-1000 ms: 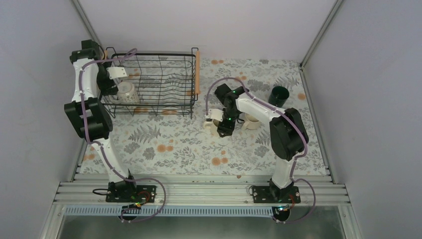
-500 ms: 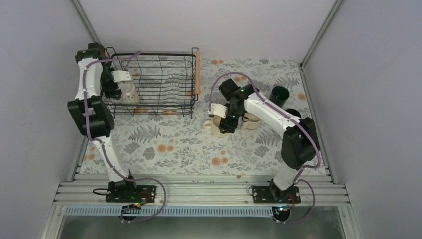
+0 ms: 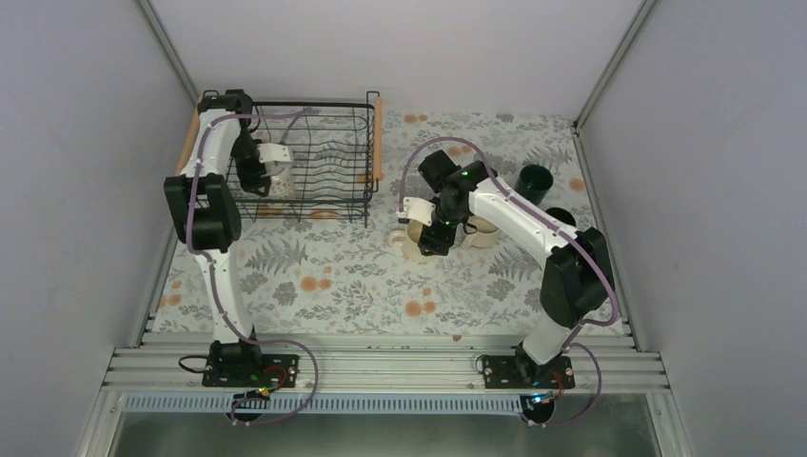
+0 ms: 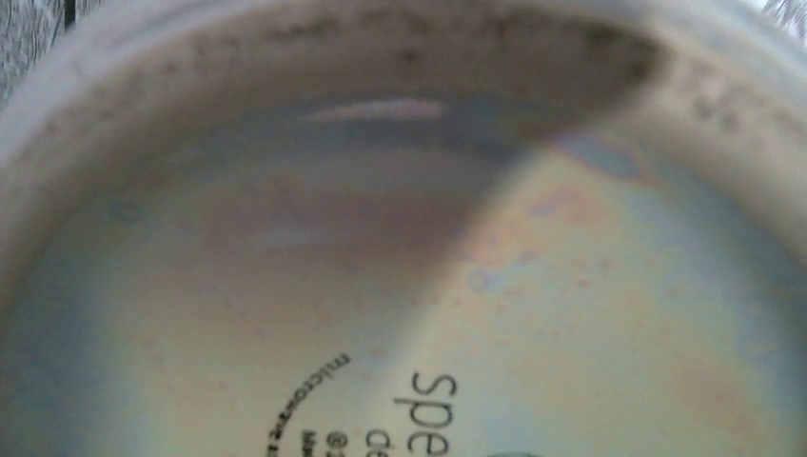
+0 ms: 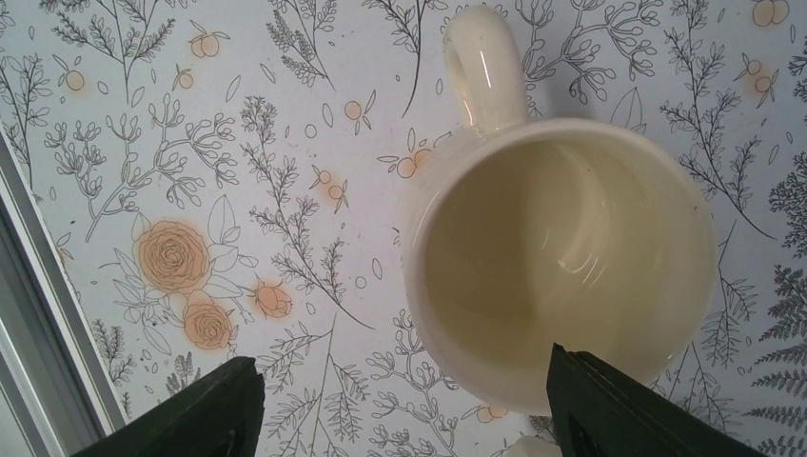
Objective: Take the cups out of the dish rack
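On the glazed bottom of the mug (image 4: 533,286), black print reads "spe", cut off at the edge. Beside it, small curved lettering begins "micro"; the rest is too blurred.

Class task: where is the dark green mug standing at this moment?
In the top view, the dark green mug stands on the table at the far right, outside the dish rack, just beyond the right arm and the beige mug.

Left arm (image 3: 204,202) swung right over dish rack (image 3: 377,135).
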Action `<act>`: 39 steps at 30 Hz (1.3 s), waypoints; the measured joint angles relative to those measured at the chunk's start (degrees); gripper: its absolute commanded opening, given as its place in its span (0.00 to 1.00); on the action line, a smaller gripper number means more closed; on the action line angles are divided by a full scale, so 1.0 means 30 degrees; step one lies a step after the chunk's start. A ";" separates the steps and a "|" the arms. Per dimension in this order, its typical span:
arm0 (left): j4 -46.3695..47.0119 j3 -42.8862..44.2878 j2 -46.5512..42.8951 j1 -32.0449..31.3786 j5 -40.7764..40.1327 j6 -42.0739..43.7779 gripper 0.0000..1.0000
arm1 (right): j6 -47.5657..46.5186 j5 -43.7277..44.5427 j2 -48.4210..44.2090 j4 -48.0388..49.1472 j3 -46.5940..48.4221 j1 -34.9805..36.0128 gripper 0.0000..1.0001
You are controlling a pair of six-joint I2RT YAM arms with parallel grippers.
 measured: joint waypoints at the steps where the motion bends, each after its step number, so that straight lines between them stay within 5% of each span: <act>1: -0.0109 0.0146 0.0131 -0.0175 0.0182 -0.0073 0.89 | 0.0051 0.0000 -0.0007 -0.0007 0.0000 0.0000 0.77; 14: -0.0408 0.1035 0.0940 -0.1457 0.0882 -0.0692 0.95 | 0.0226 0.0036 -0.0007 -0.0095 0.0000 0.0000 0.77; 24: 0.0707 -0.0350 -0.0175 -0.0262 0.0590 -0.0175 0.87 | 0.0474 0.0036 -0.0007 -0.0379 0.0262 0.0058 0.76; 27: 0.0721 -0.0911 -0.0284 -0.0233 0.0721 0.0051 0.81 | 0.0597 0.0087 -0.0007 -0.0503 0.0408 0.0262 0.76; 35: 0.0685 -0.1144 -0.0277 -0.0459 0.0969 0.0138 0.42 | 0.0787 0.0189 -0.0007 -0.0794 0.0729 0.0408 0.77; 39: 0.0714 -0.1158 -0.0277 -0.0474 0.0729 0.0117 0.33 | 0.0998 0.0328 -0.0007 -0.0889 0.0918 0.0415 0.78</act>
